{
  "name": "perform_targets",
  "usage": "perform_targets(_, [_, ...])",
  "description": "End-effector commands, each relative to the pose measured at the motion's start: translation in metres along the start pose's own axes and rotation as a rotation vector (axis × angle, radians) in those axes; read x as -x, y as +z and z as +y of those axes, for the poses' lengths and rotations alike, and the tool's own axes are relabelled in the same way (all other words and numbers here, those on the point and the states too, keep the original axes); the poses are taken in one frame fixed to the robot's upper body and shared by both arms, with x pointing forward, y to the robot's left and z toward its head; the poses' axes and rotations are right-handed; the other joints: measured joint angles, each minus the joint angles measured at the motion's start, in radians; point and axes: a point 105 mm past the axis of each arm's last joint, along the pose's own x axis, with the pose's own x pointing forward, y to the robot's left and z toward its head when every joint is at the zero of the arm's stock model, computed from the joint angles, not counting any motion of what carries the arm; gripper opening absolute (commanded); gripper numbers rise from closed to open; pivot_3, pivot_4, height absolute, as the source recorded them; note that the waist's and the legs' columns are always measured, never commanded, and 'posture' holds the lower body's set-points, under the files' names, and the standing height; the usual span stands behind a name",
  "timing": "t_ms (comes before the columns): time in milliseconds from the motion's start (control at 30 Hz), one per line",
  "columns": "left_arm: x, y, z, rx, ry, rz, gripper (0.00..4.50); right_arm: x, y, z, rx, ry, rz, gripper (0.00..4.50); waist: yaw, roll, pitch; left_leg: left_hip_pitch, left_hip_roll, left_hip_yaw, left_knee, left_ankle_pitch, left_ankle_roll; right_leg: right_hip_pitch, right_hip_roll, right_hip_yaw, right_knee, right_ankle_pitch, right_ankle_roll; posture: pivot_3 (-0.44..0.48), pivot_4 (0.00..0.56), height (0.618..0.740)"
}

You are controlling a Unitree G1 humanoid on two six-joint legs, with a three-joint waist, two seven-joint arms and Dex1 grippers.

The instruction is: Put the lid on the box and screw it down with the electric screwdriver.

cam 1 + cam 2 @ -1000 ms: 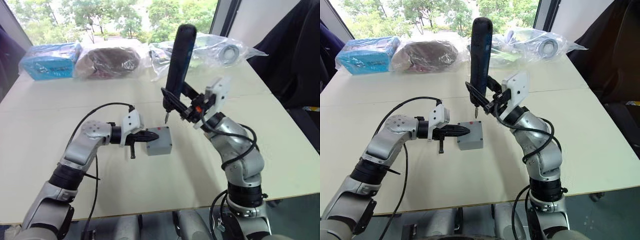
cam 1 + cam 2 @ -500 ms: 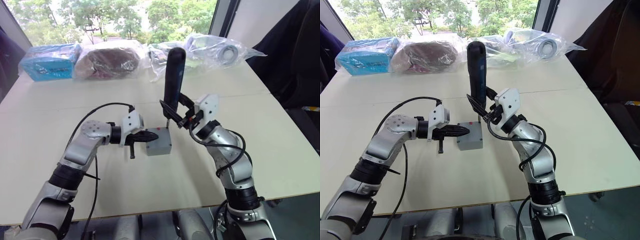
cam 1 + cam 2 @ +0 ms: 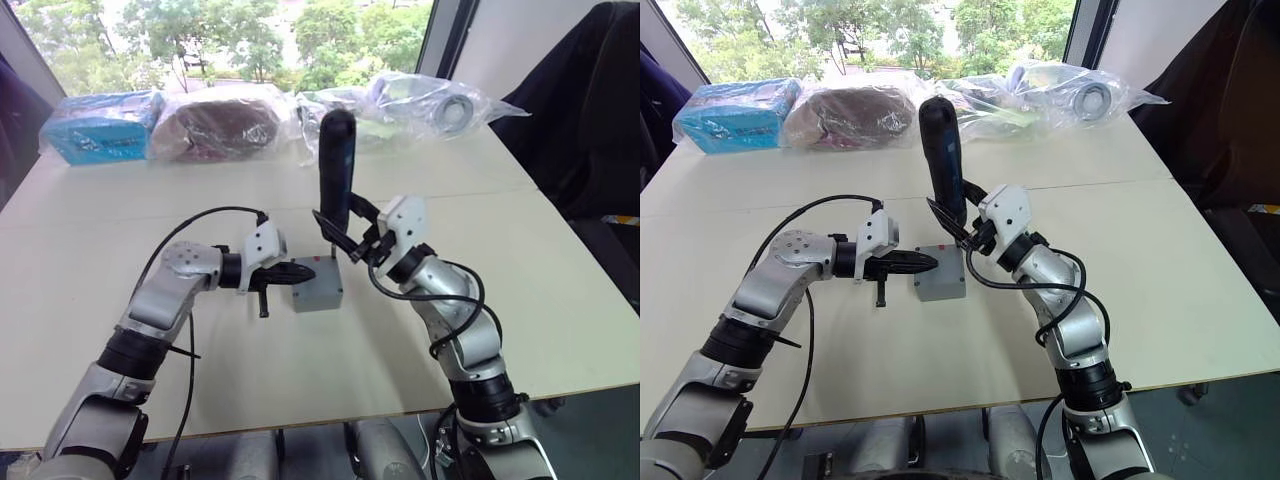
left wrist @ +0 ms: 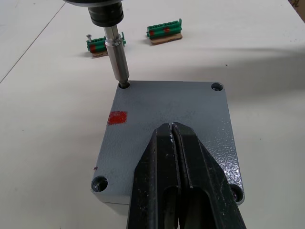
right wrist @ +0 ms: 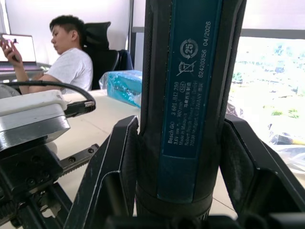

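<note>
Lowered over the last second, the electric screwdriver (image 3: 335,165) now has its bit seated in the lid's far-right corner hole.

Right end effector (image 3: 349,238) pinches the dark blue-black barrel upright; left end effector (image 4: 175,183), fingers pressed together, rests on the lid (image 4: 171,124), which sits flush on the box (image 3: 318,290) mid-worktop (image 3: 560,300). The lid is matte grey speckled plastic, square, with recessed corner holes and a red mark (image 4: 117,118); the bit is smooth steel. Likely risks: a tilted barrel letting the bit cam out and skate across the lid, or driving torque twisting the light box if the hold-down slips. Green terminal pieces (image 4: 164,34) lie beyond, well apart.
</note>
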Motion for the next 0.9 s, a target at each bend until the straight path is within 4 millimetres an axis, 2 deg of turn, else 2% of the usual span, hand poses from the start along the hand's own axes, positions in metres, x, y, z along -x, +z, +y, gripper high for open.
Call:
perform_targets(33, [-0.003, -0.007, -0.004, 0.0, -0.012, 0.029, 0.0, 0.007, -0.043, 0.006, -0.104, -0.02, 0.188, 1.88, 0.0, -0.001, -0.003, 0.0, 0.0, 0.0, 0.0, 0.0, 0.0, 0.0, 0.0, 0.0, 0.0, 0.0, 0.0, 0.0, 0.15, 0.74])
perform_targets(267, [-0.004, -0.011, -0.007, 0.003, -0.014, 0.038, 0.0, 0.013, -0.061, 0.002, -0.175, -0.078, 0.288, 1.88, 0.0, -0.004, -0.02, 0.004, 0.0, 0.0, 0.0, 0.0, 0.0, 0.005, 0.0, 0.0, -0.001, -0.002, 0.001, 0.0, 0.15, 0.74])
perform_targets(400, [-0.005, -0.013, -0.007, 0.005, -0.016, 0.043, 0.0, 0.015, -0.069, 0.002, -0.159, -0.09, 0.332, 1.88, 0.0, -0.005, -0.021, 0.018, 0.0, 0.0, -0.004, -0.001, 0.0, 0.019, -0.001, 0.0, -0.006, -0.007, 0.0, 0.0, 0.15, 0.74])
perform_targets(633, [-0.007, -0.016, -0.009, 0.004, -0.017, 0.053, 0.0, 0.02, -0.078, 0.001, -0.141, -0.124, 0.375, 1.88, 0.001, -0.006, -0.026, 0.019, 0.001, 0.0, -0.006, -0.001, 0.0, 0.019, -0.001, 0.0, -0.007, -0.007, 0.0, 0.0, 0.15, 0.74])
perform_targets(733, [-0.007, -0.016, -0.009, 0.005, -0.019, 0.052, 0.0, 0.02, -0.075, -0.001, -0.133, -0.127, 0.361, 1.88, 0.001, -0.006, -0.027, 0.019, 0.001, 0.0, -0.006, -0.001, 0.0, 0.019, -0.001, 0.0, -0.008, -0.007, 0.0, 0.0, 0.15, 0.74])
perform_targets(900, [-0.007, -0.016, -0.01, 0.008, -0.021, 0.052, 0.0, 0.012, -0.049, -0.011, -0.091, -0.137, 0.225, 1.88, 0.001, -0.006, -0.027, 0.019, 0.001, 0.0, -0.008, -0.001, 0.0, 0.019, -0.001, 0.0, -0.01, -0.007, 0.0, 0.0, 0.15, 0.74])
